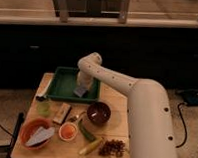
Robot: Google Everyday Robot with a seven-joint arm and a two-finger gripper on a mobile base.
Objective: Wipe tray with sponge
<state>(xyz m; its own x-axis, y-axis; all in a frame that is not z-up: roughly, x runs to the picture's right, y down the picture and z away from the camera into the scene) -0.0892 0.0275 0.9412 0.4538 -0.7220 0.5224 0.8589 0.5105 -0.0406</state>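
The green tray (62,81) lies at the back of the wooden table (114,102). The grey-blue sponge (80,92) lies flat inside the tray, near its front right corner. My white arm reaches in from the right and bends down over the tray. My gripper (82,84) points down right on top of the sponge, inside the tray. The sponge's far part is hidden under the gripper.
A tan-brown block (61,113) and a green cup (43,107) stand in front of the tray. A dark bowl (98,113), an orange bowl (36,133), a small orange cup (67,131), a green-yellow vegetable (89,139) and dark berries (113,147) fill the table's front.
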